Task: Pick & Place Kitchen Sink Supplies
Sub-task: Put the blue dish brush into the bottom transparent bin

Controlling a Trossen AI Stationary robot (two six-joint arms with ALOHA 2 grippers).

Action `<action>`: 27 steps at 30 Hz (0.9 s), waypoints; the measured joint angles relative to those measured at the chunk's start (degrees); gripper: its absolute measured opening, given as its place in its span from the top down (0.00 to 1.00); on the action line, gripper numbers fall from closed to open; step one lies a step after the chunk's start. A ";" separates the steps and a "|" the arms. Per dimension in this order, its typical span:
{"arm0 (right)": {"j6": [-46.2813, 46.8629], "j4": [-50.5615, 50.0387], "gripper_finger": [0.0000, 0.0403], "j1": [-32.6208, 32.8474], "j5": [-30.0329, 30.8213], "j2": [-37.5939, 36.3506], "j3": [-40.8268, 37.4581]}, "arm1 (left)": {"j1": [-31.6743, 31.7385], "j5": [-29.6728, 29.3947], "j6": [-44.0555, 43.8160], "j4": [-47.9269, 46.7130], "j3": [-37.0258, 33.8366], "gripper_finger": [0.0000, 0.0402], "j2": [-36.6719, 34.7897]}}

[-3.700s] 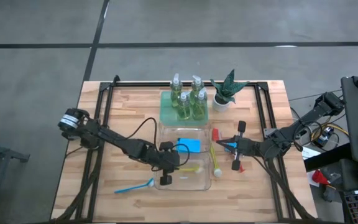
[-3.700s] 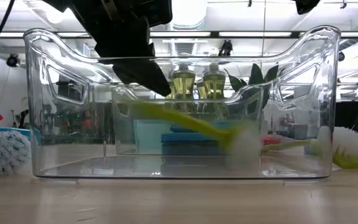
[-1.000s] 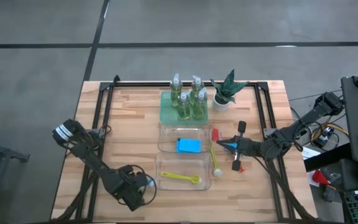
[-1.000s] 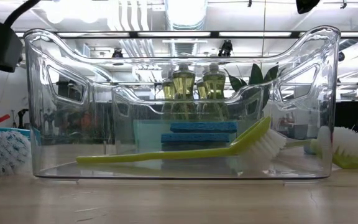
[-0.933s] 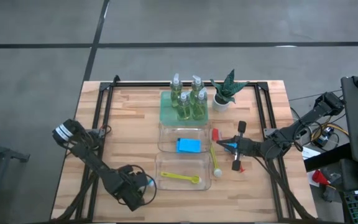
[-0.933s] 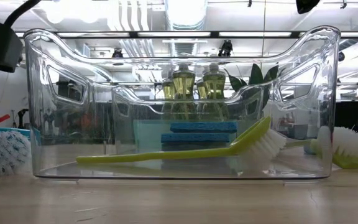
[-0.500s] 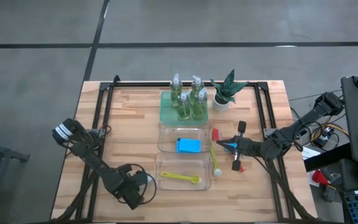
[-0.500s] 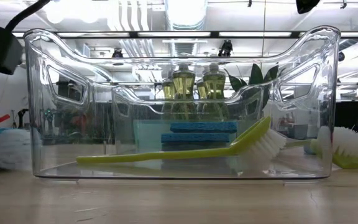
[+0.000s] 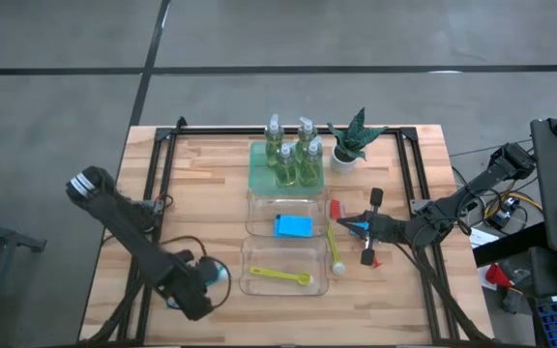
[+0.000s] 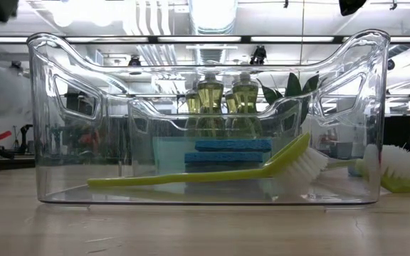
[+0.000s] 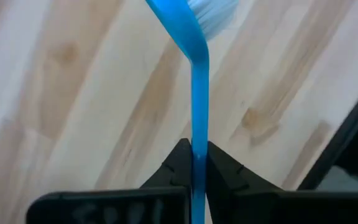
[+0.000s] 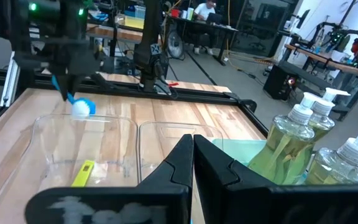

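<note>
Left gripper (image 11: 193,163) jaws now clamping blue brush (image 11: 194,93), lifted off table (image 9: 201,184)

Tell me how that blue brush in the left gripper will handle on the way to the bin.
The blue brush looks light and fairly stiff: its thin handle runs straight out. The left gripper pinches it far from the bristle head, so it may pivot or swing. The smooth plastic could slip.

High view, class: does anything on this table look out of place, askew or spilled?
Nothing is spilled. One yellow brush and a red brush lie loose on the wood beside the clear bins, while another yellow brush sits inside one. The left tool holds a blue brush.
</note>
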 joint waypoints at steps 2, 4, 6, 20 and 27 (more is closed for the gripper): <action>-0.04 -0.01 0.98 0.00 0.00 0.00 0.00 | 0.00 -2.28 0.06 -1.33 0.62 0.95 -2.08; -0.02 0.01 0.98 0.00 0.02 0.00 0.00 | 0.00 -5.63 1.02 -2.40 1.15 0.96 -4.29; 0.01 -0.01 0.98 0.00 0.00 0.00 0.00 | 0.00 -9.93 3.12 -2.47 1.63 0.97 -6.29; -0.02 0.01 0.98 0.00 0.00 0.00 0.00 | 1.66 -55.60 50.99 30.52 5.65 0.97 -8.97; 0.03 0.01 0.98 0.00 0.00 0.00 0.00 | 8.13 -46.89 62.69 43.26 5.58 0.93 -2.17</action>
